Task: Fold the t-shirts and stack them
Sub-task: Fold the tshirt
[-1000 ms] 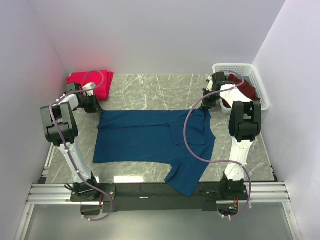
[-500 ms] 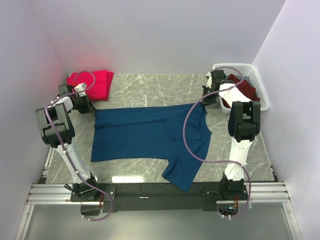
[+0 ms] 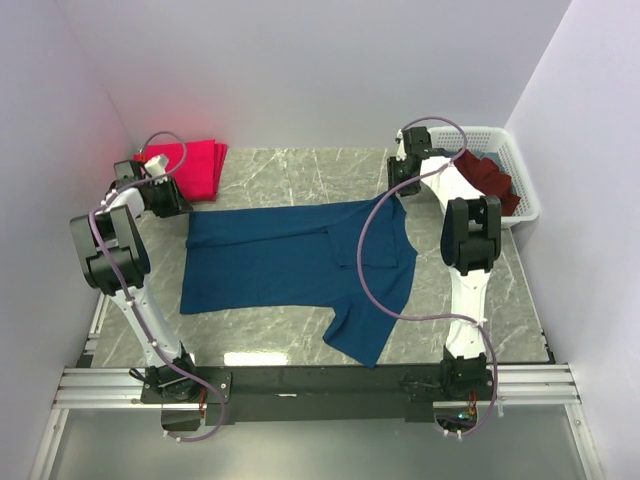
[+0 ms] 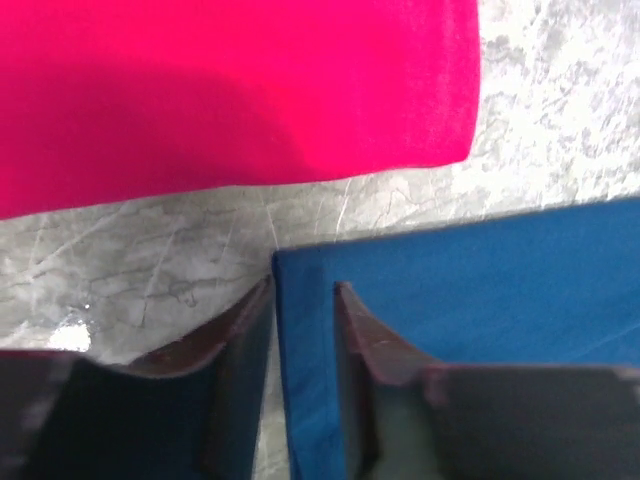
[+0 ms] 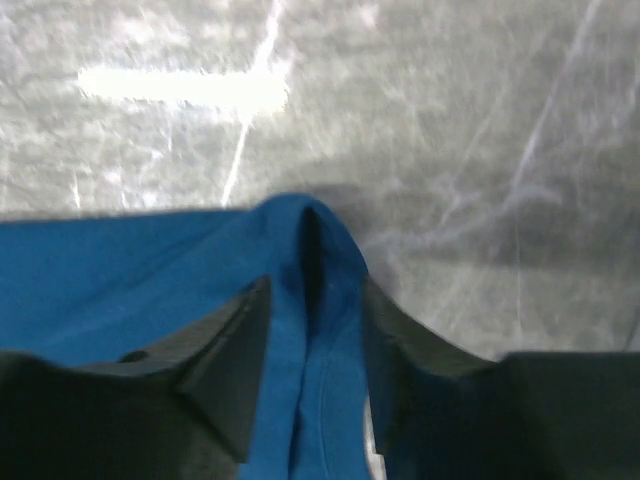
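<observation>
**Blue t-shirt spread for folding, overhead and wrist views.** A blue t-shirt [image 3: 290, 265] lies open across the middle of the marbled surface [image 3: 300, 172]. Most of it is flat, its right part is doubled over itself, and one flap trails toward the lower centre of the frame. Folded red shirts [image 3: 190, 165] sit at the upper left, just beyond the blue cloth. A maroon shirt [image 3: 490, 178] rests unfolded in the white basket [image 3: 465, 133] at the upper right.

The left arm's fingers [image 4: 240, 350] stand slightly parted astride the shirt's far left corner. The cloth lies flat in the gap and appears unclamped. The right arm's fingers [image 5: 225, 350] are spread wider at the far right corner, with a small raised ridge of cloth standing loose between them.

**Handling.** The shirt is judged light, limp and without stiffness, so any unsupported part will sag or fold. It should slide easily on the polished surface, yet it will wrinkle if pushed rather than pulled. The best holds are the corners or the hemmed edge, where the layers are thickest. Both corners should be pinched at once and drawn apart to keep the edge taut. A shallow pinch risks catching one layer only, particularly on the doubled right side.
</observation>
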